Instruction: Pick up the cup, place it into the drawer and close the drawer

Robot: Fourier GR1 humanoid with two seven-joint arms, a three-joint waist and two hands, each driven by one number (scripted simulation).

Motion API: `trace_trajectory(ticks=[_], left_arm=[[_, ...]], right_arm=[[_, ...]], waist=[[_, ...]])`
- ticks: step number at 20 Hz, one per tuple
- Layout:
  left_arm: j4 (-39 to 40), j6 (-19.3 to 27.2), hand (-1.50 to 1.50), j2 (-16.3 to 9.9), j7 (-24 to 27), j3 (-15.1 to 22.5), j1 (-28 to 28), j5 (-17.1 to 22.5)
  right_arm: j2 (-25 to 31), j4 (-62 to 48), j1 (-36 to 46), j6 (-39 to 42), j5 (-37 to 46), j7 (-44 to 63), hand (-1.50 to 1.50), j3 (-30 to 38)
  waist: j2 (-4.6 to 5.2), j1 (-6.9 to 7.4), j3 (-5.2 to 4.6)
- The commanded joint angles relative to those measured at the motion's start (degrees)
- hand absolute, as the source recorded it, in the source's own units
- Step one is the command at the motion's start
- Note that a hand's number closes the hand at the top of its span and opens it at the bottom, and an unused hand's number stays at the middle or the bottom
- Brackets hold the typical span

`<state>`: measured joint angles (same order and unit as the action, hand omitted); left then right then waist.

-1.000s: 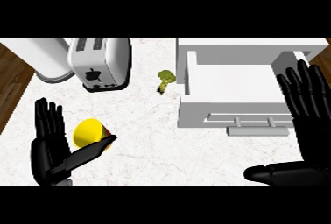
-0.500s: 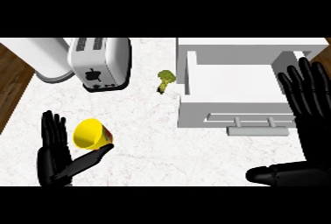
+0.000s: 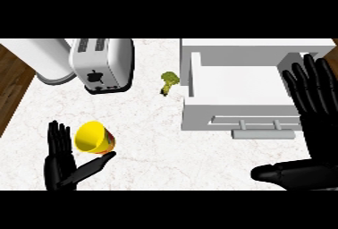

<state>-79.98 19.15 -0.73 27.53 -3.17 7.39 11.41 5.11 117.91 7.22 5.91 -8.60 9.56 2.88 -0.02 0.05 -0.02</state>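
A yellow cup [image 3: 92, 137] with an orange base stands upright on the marble counter at the lower left. My left hand [image 3: 63, 162] is open just below and left of it, its thumb [image 3: 95, 163] reaching under the cup; whether it touches I cannot tell. The white drawer [image 3: 241, 89] stands pulled open at the right, its handle [image 3: 263, 125] facing me. My right hand [image 3: 315, 105] is open with fingers straight, over the drawer's right edge.
A silver toaster [image 3: 102, 64] stands at the back left beside a white round appliance [image 3: 42, 60]. A small green broccoli piece [image 3: 169, 81] lies just left of the drawer. Dark wooden floor [image 3: 13, 85] shows past the counter's left edge.
My left hand has drawn down and back toward the lower edge, and slightly to the right. The cup has not moved. The right hand is unmoved.
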Motion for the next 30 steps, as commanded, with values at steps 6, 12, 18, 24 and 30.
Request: trace_trajectory(ticks=[6, 12, 18, 24, 30], left_arm=[[12.64, -3.02, -1.50, 0.23, 9.35, -5.14, -3.79, 3.44], [25.12, -6.27, -1.50, -2.19, 14.40, -8.07, -9.50, 4.02], [25.78, -6.85, -1.50, -1.65, 15.79, -7.62, -9.24, 4.25], [28.71, -8.41, -1.50, -1.52, 18.37, -8.03, -11.87, 5.28], [33.06, -9.54, -1.50, -1.32, 19.60, -9.14, -15.76, 7.09]], right_arm=[[0.61, 3.00, -4.18, 2.09, -0.58, -0.76, -1.50, 0.45], [-1.49, -2.47, 0.47, -0.33, 2.60, -1.53, -1.50, -2.19], [-0.90, -1.66, 0.70, 0.34, 1.13, -2.62, -1.50, -0.26], [-0.53, 3.76, -3.25, 0.98, 0.09, 0.75, -1.50, -0.51], [0.02, 0.70, 1.55, 0.74, 0.63, 1.94, -1.50, -0.74]], waist=[[-0.01, -0.13, 0.01], [0.05, -0.09, 0.00], [0.03, -0.04, 0.01], [-0.01, -0.13, 0.01], [0.02, -0.08, 0.01]])
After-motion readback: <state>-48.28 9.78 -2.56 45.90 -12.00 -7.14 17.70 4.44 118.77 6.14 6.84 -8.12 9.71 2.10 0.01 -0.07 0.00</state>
